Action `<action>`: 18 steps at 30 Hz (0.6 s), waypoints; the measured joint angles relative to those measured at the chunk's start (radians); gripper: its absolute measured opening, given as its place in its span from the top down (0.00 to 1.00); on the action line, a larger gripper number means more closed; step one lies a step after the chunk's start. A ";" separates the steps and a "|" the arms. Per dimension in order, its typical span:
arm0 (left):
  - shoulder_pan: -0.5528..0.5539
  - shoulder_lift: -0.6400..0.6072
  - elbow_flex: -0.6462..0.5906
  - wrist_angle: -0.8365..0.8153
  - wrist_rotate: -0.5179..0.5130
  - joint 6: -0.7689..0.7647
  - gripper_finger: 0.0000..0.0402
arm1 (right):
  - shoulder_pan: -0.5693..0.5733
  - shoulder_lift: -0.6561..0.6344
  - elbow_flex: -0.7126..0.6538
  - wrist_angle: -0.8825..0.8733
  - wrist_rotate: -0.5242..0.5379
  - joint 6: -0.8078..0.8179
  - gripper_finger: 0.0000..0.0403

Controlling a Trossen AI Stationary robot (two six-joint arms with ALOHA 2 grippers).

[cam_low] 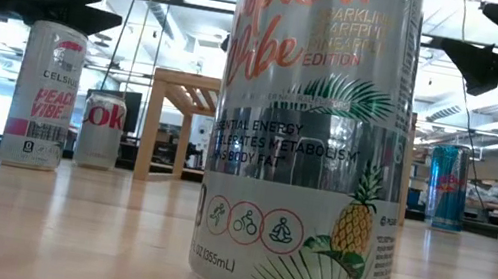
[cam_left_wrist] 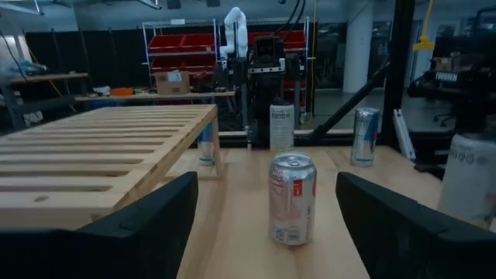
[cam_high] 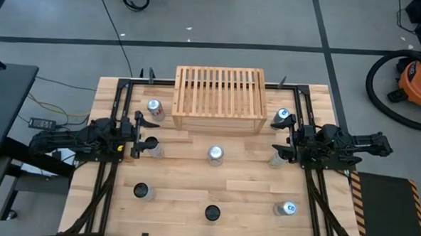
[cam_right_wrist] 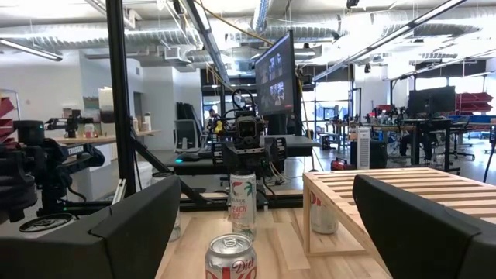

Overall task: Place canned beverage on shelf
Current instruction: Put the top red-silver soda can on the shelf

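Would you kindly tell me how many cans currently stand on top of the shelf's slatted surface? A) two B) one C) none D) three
C: in the high view the slatted top of the shelf is bare, and the cans, such as the middle one, stand on the table.

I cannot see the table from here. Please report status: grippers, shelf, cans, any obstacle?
Left gripper open, empty, left of centre. Right gripper open, empty, right of centre. Shelf at the back, top bare. Centre can stands between the grippers; nothing blocks it.
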 joint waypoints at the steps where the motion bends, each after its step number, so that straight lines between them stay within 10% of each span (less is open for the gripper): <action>1: 0.000 0.000 0.000 0.001 0.000 -0.006 0.22 | 0.000 0.000 0.000 0.000 0.000 0.000 0.02; 18: -0.001 0.001 0.124 -0.218 0.006 -0.055 0.27 | 0.000 0.000 0.000 0.000 0.000 0.000 0.02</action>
